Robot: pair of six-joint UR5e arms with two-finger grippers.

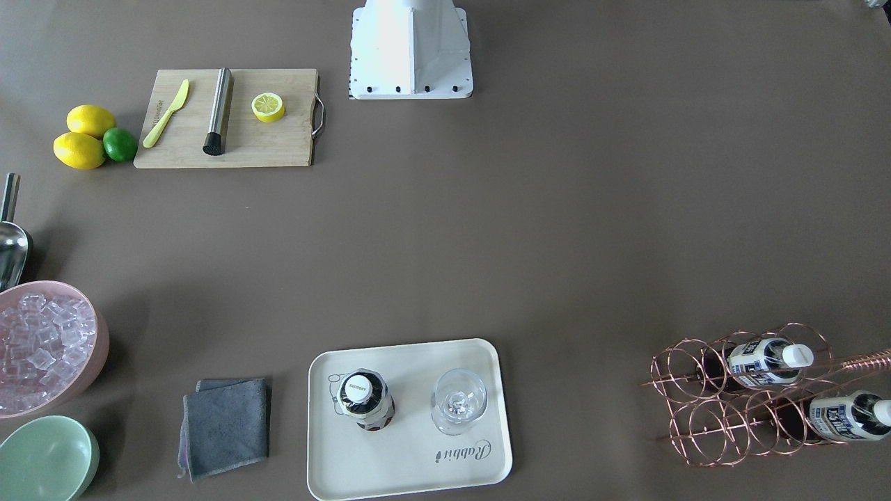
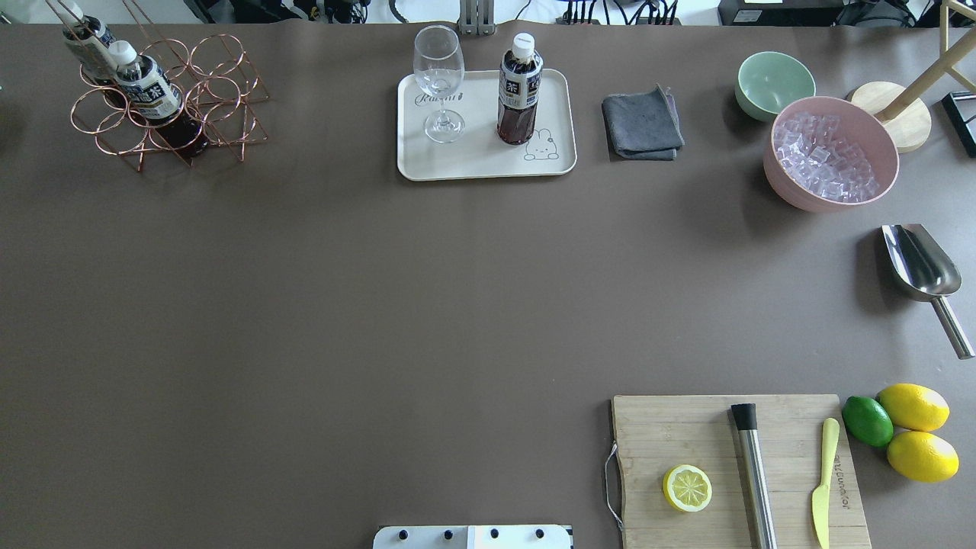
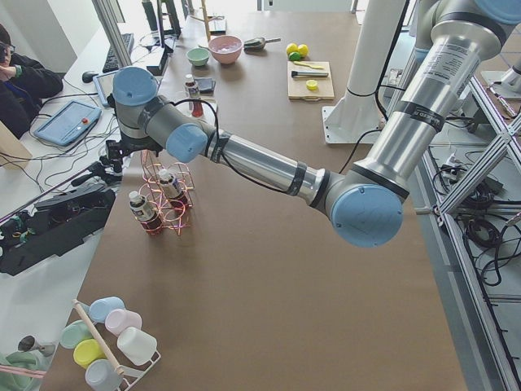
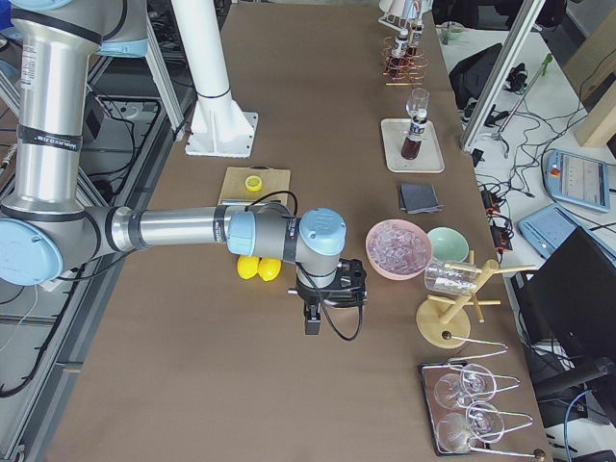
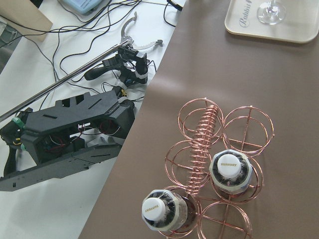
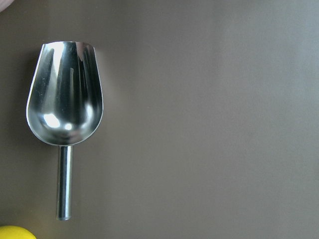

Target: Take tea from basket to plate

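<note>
One tea bottle (image 2: pixel 520 91) stands upright on the cream plate (image 2: pixel 473 164), beside a wine glass (image 2: pixel 440 84). Two more tea bottles (image 2: pixel 149 91) (image 2: pixel 88 42) sit in the copper wire basket (image 2: pixel 221 84) at the table's far left corner. The left wrist view looks down on these two bottles (image 5: pixel 230 171) (image 5: pixel 162 215). My left gripper (image 3: pixel 115 156) shows only in the exterior left view, above the table edge just beyond the basket (image 3: pixel 167 208). My right gripper (image 4: pixel 312 325) shows only in the exterior right view. I cannot tell whether either is open or shut.
A grey cloth (image 2: pixel 642 123), a green bowl (image 2: pixel 775 84) and a pink bowl of ice (image 2: pixel 831 152) stand right of the plate. A metal scoop (image 6: pixel 65 94) lies under my right wrist. A cutting board (image 2: pixel 686 427) holds a lemon half, a muddler and a knife, with lemons and a lime beside it.
</note>
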